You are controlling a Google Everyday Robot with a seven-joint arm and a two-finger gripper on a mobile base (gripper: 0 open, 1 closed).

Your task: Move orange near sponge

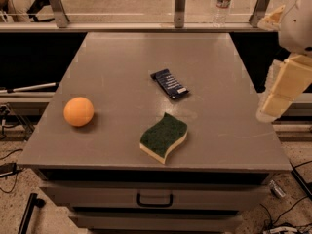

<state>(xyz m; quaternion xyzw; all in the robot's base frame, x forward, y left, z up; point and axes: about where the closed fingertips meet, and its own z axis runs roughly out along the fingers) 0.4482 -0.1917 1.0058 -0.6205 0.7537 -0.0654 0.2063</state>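
Observation:
The orange [78, 111] rests on the left side of the grey table [131, 62], near the front edge. The sponge [164, 136], with its dark green top and pale yellow base, lies near the front middle, well to the right of the orange. My gripper [271, 108] hangs at the far right of the camera view, over the table's right edge and pointing down. It is far from the orange and holds nothing that I can see.
A dark blue rectangular packet [169, 84] lies mid-table behind the sponge. A plastic bottle [222, 4] stands beyond the back rail. A drawer with a handle [154, 199] sits under the front edge. Cables lie on the floor.

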